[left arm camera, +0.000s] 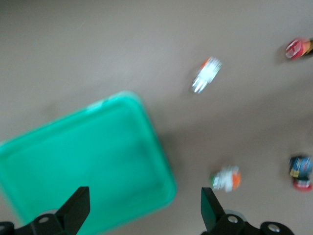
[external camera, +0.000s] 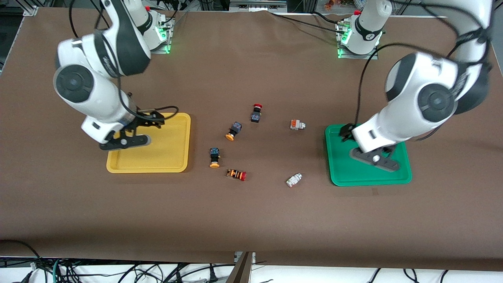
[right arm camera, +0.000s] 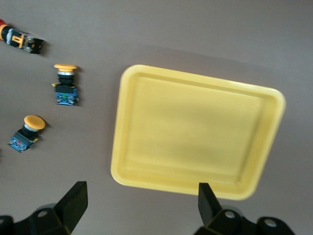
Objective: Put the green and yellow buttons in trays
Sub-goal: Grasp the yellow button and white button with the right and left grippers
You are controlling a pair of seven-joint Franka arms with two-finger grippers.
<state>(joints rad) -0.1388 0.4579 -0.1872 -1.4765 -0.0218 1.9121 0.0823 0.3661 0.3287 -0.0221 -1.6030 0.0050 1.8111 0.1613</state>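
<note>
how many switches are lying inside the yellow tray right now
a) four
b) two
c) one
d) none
d) the yellow tray shows only bare plastic in the right wrist view, and both yellow-capped switches lie on the table between the trays, with the right gripper open over the tray.

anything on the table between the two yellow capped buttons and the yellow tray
Nothing visible does. Both yellow-capped buttons lie on bare table beside the yellow tray, which is empty. The right gripper hangs open over the tray. The orange-striped red-capped switch lies nearer the front camera, off that path.
</note>
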